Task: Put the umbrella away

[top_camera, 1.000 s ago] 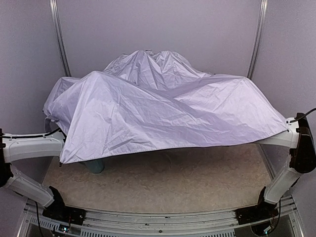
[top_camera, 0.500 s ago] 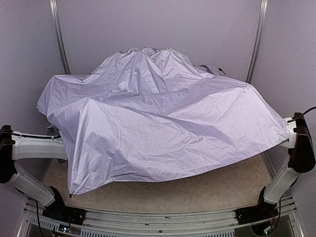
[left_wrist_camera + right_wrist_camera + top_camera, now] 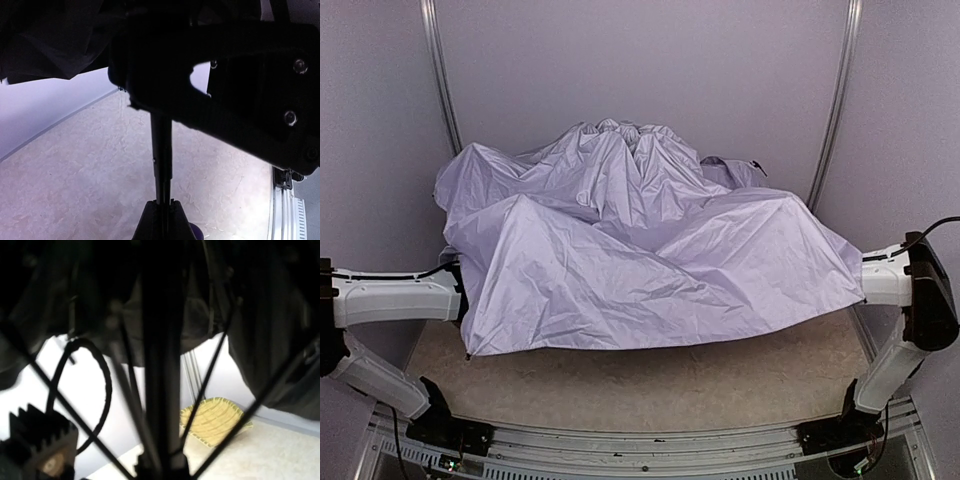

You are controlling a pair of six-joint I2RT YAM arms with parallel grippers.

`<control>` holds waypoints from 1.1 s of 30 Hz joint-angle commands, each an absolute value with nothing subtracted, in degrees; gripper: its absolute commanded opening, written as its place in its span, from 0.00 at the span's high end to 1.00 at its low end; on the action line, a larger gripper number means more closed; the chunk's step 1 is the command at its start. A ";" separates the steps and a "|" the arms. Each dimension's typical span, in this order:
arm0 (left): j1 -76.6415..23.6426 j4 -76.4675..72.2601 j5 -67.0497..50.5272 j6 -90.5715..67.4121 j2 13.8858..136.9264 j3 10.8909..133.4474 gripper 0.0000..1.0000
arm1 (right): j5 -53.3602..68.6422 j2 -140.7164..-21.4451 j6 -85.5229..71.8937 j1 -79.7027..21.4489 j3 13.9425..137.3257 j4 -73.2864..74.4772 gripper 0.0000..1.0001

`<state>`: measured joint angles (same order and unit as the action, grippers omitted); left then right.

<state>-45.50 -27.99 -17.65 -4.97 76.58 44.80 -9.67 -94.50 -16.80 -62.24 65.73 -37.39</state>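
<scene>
The umbrella hangs half folded over the middle of the table, its pale lavender canopy crumpled into peaks at the back. In the top view both grippers are hidden beneath the fabric. In the left wrist view my left gripper is shut on the thin black shaft, which runs straight up into the dark lining. In the right wrist view the shaft fills the centre among thin black ribs. My right gripper sits higher up the shaft, closed round it.
A yellow woven basket lies on the table against the back wall, past the ribs. A bulky black housing with screws hangs close above the left gripper. Bare tabletop shows in front of the canopy. Grey walls stand on three sides.
The canopy has drawn inward and narrowed, with its left edge pulled toward the centre and its front hem lifted off the left corner. My left gripper has shut on the shaft.
</scene>
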 commanded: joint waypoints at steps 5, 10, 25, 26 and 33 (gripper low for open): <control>-43.07 -43.42 -13.43 -5.30 70.47 53.12 1.00 | -8.17 -99.37 -23.19 -64.42 56.63 -28.68 1.00; -42.00 -47.68 -12.44 -8.72 69.12 51.64 1.00 | -8.07 -100.50 -25.21 -64.42 54.87 -29.38 1.00; -39.76 -54.97 -10.03 -13.22 70.68 55.08 1.00 | -8.91 -104.45 -28.23 -65.65 54.18 -30.54 1.00; -39.06 -55.01 -10.09 -13.45 70.45 55.17 1.00 | -9.49 -104.30 -28.46 -65.65 53.66 -30.22 1.00; -37.84 -57.55 -11.43 -16.18 73.42 56.70 1.00 | -9.31 -108.25 -28.70 -66.52 55.72 -27.70 1.00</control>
<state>-43.13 -20.84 -20.95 -12.58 76.40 45.39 -13.93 -100.86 -28.40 -62.35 60.03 -50.63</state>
